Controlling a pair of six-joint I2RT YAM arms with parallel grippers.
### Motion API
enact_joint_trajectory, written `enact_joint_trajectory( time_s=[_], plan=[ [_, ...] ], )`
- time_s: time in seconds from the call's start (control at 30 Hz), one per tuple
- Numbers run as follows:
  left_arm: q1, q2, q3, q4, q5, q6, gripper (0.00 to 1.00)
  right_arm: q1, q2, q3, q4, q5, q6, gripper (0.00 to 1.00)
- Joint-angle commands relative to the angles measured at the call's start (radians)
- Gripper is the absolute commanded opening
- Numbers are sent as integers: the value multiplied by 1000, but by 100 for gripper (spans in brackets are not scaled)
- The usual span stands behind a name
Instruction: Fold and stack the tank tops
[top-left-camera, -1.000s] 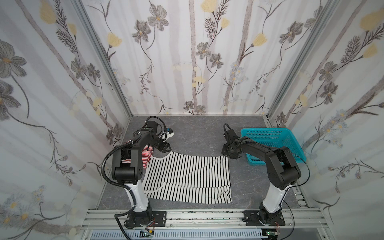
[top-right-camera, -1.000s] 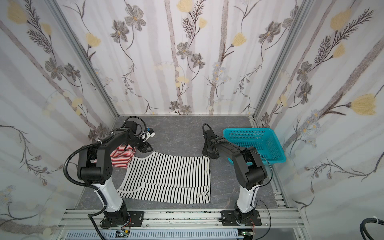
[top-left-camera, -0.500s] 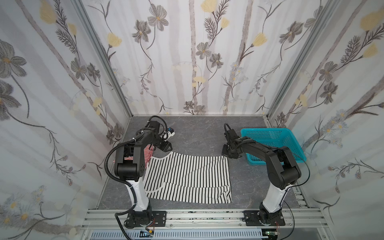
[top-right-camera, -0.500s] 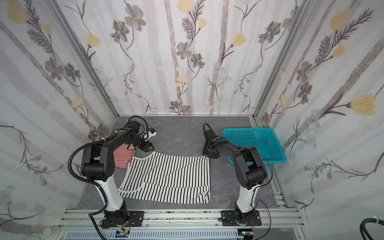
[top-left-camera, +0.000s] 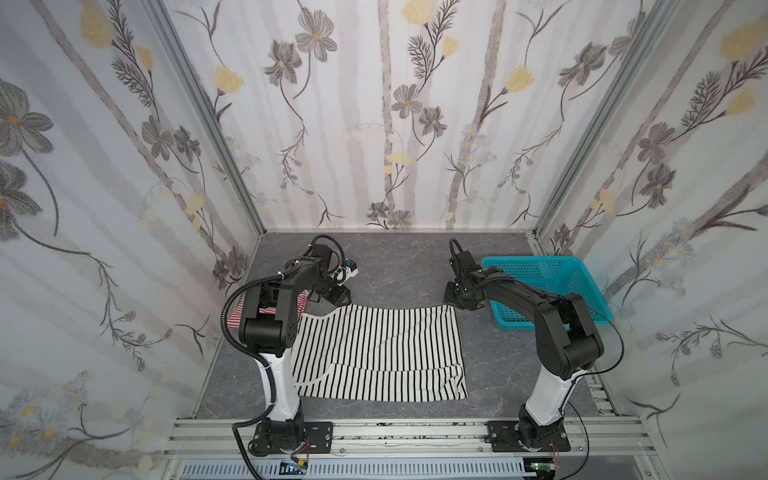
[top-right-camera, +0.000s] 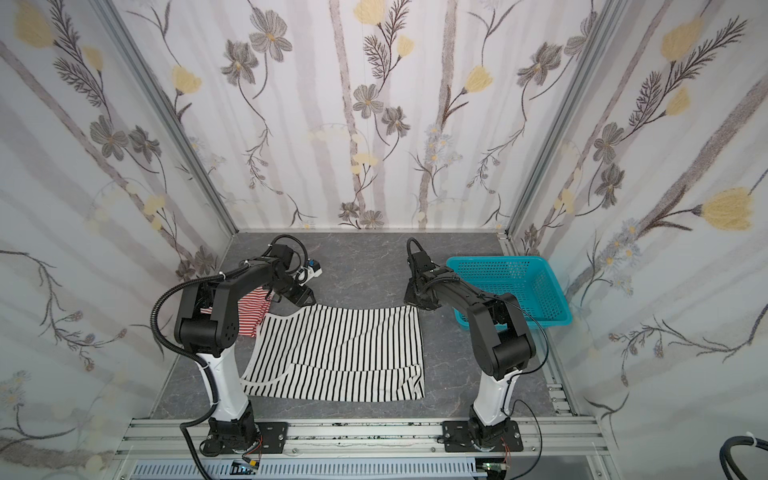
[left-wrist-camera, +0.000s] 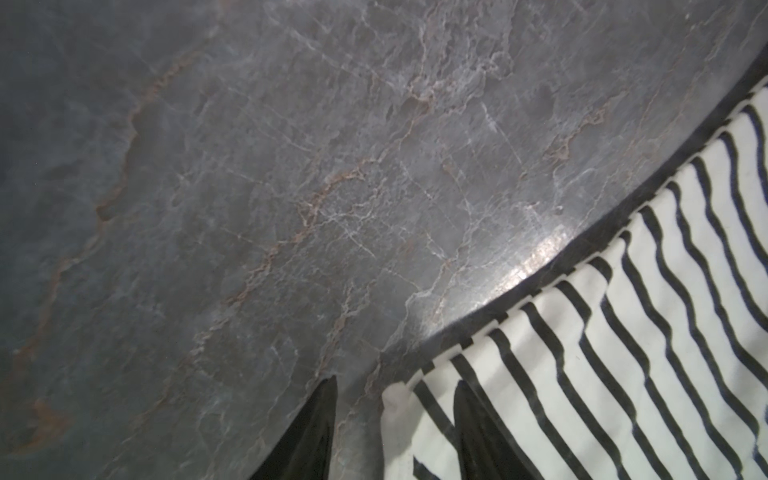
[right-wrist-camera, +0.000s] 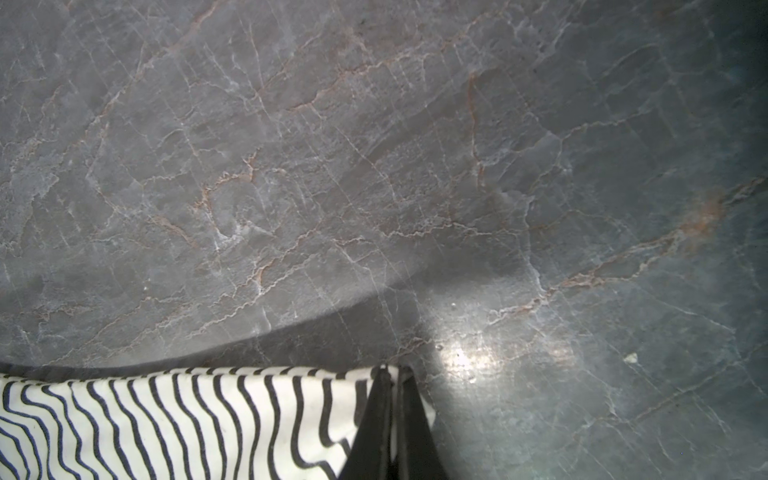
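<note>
We note the right gripper (right-wrist-camera: 395, 370) has closed since a second back, and the left arm (top-left-camera: 270, 328) has swung its elbow a little toward the middle. The black-striped top has shifted a little toward the back.

Right fingers (right-wrist-camera: 374, 424): pressed together, pinching the far right corner of the black-striped top (top-left-camera: 374, 345). Its edge runs out from the pinch along the table (top-left-camera: 399, 266). In both top views this gripper sits low at that corner, just beside the basket (top-left-camera: 540, 266).

Left gripper (left-wrist-camera: 395, 382): fingers about half apart, clamping nothing. One finger (left-wrist-camera: 307, 436) stands over bare table, its mate over the stripes, and the top's white-edged far left corner lies between them. We cannot tell whether the tips touch the cloth.

The black-striped top lies spread mid-table between the arms, with a fold line across it near the front edge. The red-striped top (top-right-camera: 249, 309) lies bunched at the left, partly hidden by the left arm, just beside the black-striped top.
</note>
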Motion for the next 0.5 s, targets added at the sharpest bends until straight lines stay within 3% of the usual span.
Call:
enact_joint_trajectory(
  time_s=[0.0,0.17,0.37,0.47],
  plan=[
    [1,8,-3,8,-13,4,46,0,-2,13,8,5,-12,0],
    [-6,22,-4,8,-23,9,21,-2,2,19,8,5,-13,0],
    [-7,26,5,4,9,12,13,-14,11,35,7,6,-18,0],
    [-5,36,33,4,23,-6,2,-24,16,50,1,3,-26,0]
  ],
)
